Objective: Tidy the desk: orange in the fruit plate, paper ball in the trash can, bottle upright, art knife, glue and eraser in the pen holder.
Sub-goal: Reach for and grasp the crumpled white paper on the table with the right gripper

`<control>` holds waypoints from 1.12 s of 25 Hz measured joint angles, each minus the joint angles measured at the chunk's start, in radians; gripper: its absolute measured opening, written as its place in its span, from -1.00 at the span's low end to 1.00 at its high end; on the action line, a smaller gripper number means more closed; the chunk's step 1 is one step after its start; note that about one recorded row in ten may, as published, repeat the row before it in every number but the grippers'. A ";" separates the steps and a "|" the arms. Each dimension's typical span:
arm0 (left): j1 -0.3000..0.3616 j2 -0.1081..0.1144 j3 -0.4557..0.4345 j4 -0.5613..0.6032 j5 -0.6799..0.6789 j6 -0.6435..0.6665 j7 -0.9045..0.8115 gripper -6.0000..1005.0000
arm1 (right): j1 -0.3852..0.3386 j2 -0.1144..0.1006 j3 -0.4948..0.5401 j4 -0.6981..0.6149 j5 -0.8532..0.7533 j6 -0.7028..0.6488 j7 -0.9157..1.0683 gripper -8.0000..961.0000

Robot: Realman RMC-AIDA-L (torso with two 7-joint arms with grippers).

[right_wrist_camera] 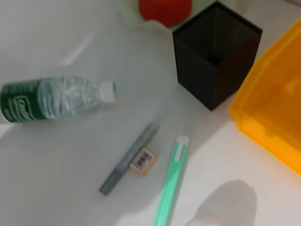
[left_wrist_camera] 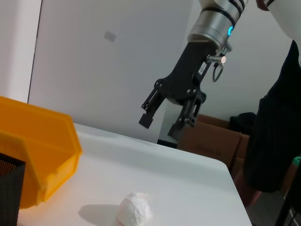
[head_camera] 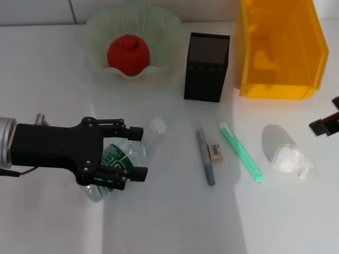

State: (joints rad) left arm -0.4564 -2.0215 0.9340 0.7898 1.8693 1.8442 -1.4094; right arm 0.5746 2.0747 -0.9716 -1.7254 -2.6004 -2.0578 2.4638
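Bottle (head_camera: pixel 127 159), clear crinkled plastic, lying on the table below left gripper's (head_camera: pixel 139 153) parted jaws.

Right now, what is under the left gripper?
Under the left gripper lies the bottle on its side, cap end pointing toward the pen holder. The gripper is open and hides part of the green label and the bottle's base end.

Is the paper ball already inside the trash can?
No: in the head view the paper ball lies on the desk in front of the trash can, whose inside shows nothing white.
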 joint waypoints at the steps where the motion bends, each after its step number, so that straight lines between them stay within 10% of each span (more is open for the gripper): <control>1: 0.000 0.000 0.000 0.000 0.000 0.000 0.000 0.68 | 0.000 0.000 0.000 0.000 0.000 0.000 0.000 0.73; 7: -0.021 -0.012 -0.001 -0.003 0.030 -0.009 -0.004 0.68 | 0.064 0.005 -0.158 0.372 -0.082 0.212 -0.016 0.74; 28: -0.029 -0.035 0.000 -0.008 0.053 -0.025 -0.011 0.68 | 0.111 0.007 -0.325 0.604 -0.111 0.419 -0.008 0.66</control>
State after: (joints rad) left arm -0.4856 -2.0563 0.9344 0.7821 1.9222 1.8191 -1.4205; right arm 0.6857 2.0820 -1.2968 -1.1214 -2.7115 -1.6390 2.4559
